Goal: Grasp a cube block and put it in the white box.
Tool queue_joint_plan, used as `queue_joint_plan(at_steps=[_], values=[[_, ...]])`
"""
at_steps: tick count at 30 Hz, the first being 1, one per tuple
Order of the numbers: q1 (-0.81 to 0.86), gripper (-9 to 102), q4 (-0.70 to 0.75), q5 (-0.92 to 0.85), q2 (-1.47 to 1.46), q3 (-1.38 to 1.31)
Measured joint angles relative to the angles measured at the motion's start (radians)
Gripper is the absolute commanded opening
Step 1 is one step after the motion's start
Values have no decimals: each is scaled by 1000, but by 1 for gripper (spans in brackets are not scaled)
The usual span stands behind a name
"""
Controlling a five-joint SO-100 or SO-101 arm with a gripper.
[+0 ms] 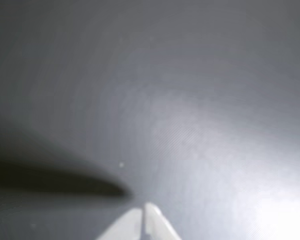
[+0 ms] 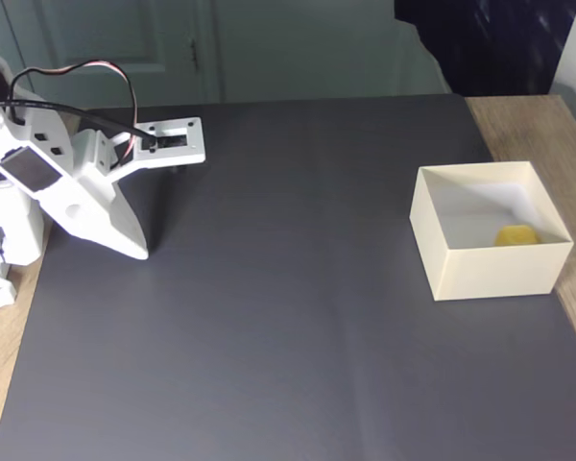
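Gripper (image 1: 143, 209) fingers met tip to tip in the wrist view, holding nothing, above a dark grey mat (image 2: 288, 317). In the fixed view the cube block (image 2: 515, 235) lay inside the white box (image 2: 490, 269), well apart from the arm (image 2: 77, 182).

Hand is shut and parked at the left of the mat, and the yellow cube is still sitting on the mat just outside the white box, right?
Not quite. In the fixed view the yellow cube lies inside the white box, not on the mat. The rest holds: the hand is at the left, its fingertips together in the wrist view.
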Motion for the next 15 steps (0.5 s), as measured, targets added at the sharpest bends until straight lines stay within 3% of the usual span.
queue_joint_plan(at_steps=[15], values=[[86, 0, 9, -23, 0, 32]])
